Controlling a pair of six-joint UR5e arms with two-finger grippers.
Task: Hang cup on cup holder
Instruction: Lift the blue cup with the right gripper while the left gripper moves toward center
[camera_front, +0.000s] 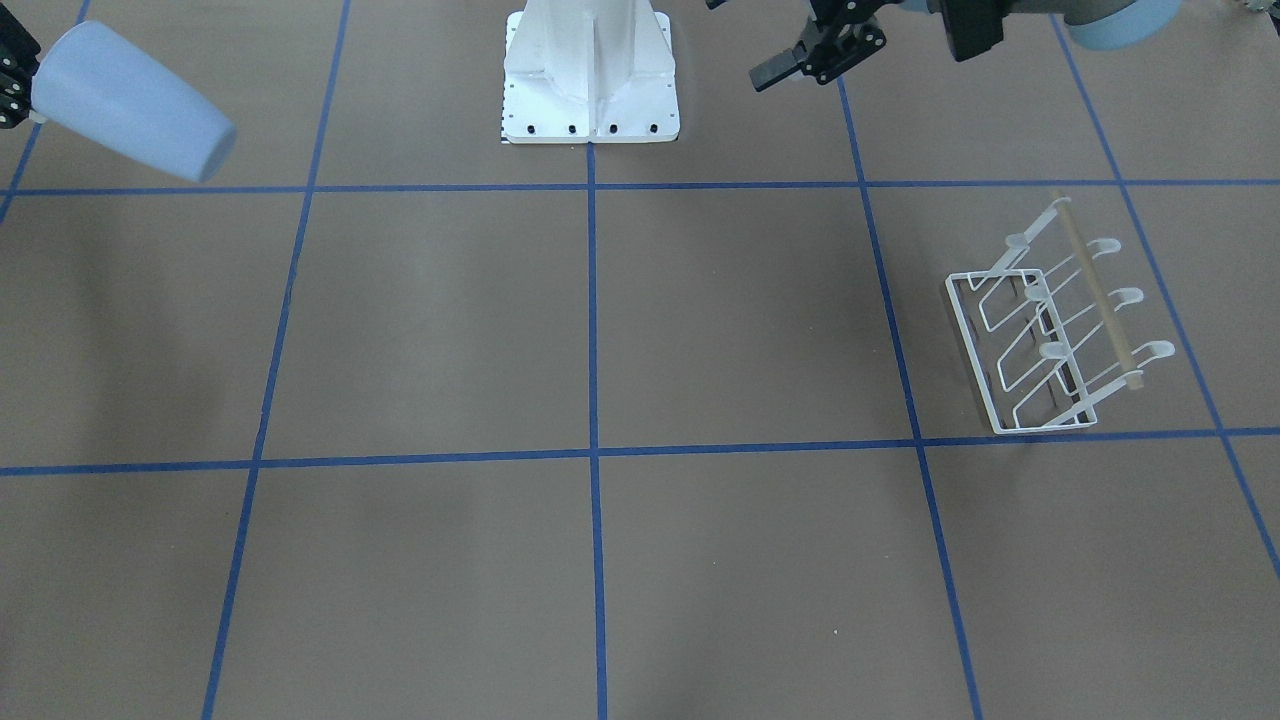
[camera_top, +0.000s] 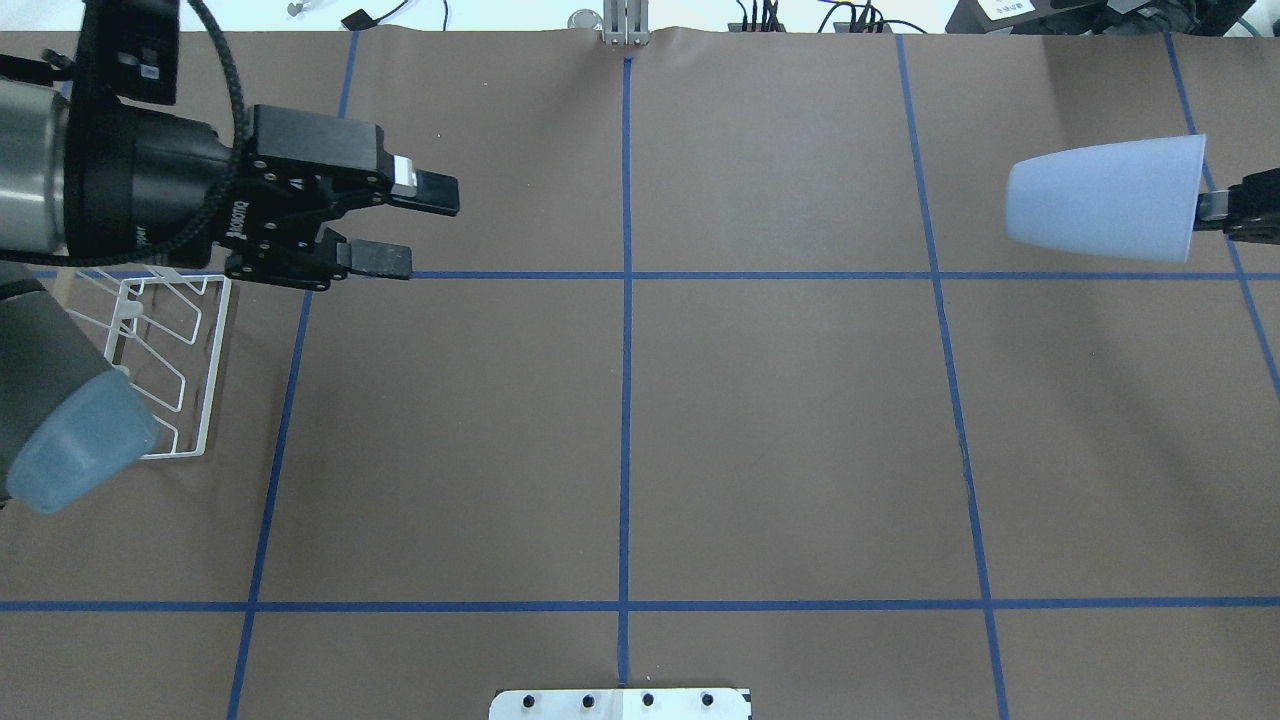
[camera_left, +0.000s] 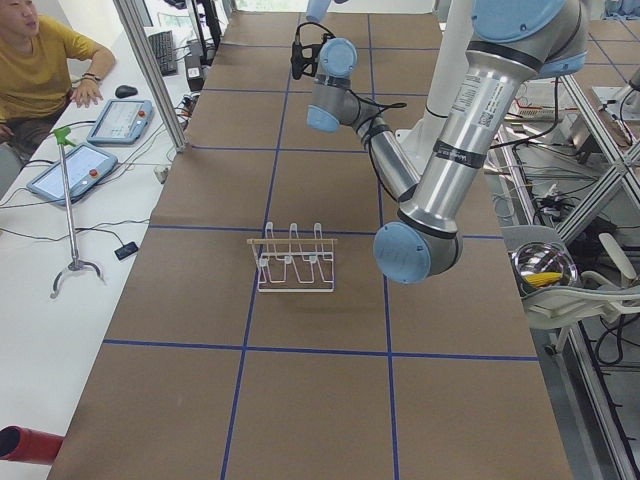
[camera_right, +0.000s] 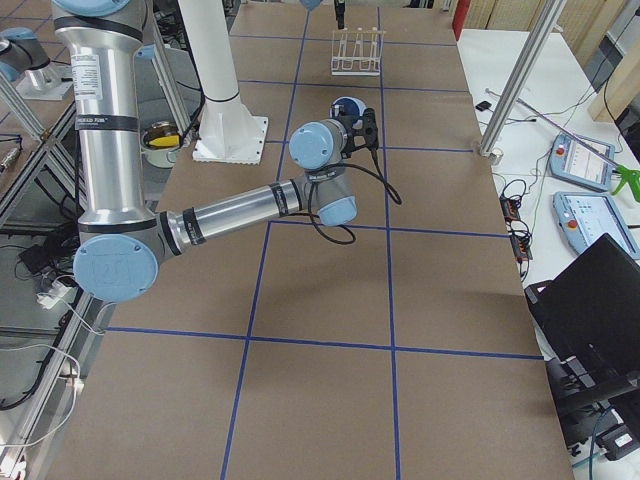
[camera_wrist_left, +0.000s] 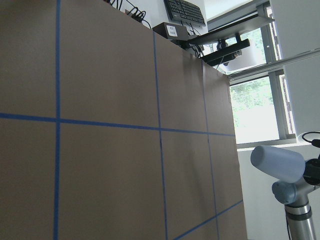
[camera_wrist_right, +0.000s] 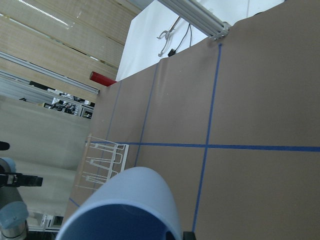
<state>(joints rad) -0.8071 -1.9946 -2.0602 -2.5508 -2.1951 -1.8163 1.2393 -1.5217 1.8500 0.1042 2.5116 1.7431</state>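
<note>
The right gripper (camera_top: 1225, 212) grips the pale-blue matte tapered tumbler (camera_top: 1100, 200) by its rim, sideways above the table (camera_top: 780, 420). The white wire rack with wooden dowel (camera_front: 1050, 330) stands well apart from it, near the wide-open, empty left gripper (camera_top: 430, 228).

The cup (camera_top: 1100, 200) has a smooth, matt pale-blue surface that looks like plastic. The rack (camera_front: 1050, 350) is thin wire with a white coated finish. Its crossbar (camera_front: 1097, 290) is light bare wood. The table cover (camera_top: 780, 420) is matt brown paper marked with blue tape (camera_top: 627, 400). The left gripper (camera_top: 430, 228) is matt black. The left arm (camera_left: 470, 130) has satin silver metal tubes.
</note>
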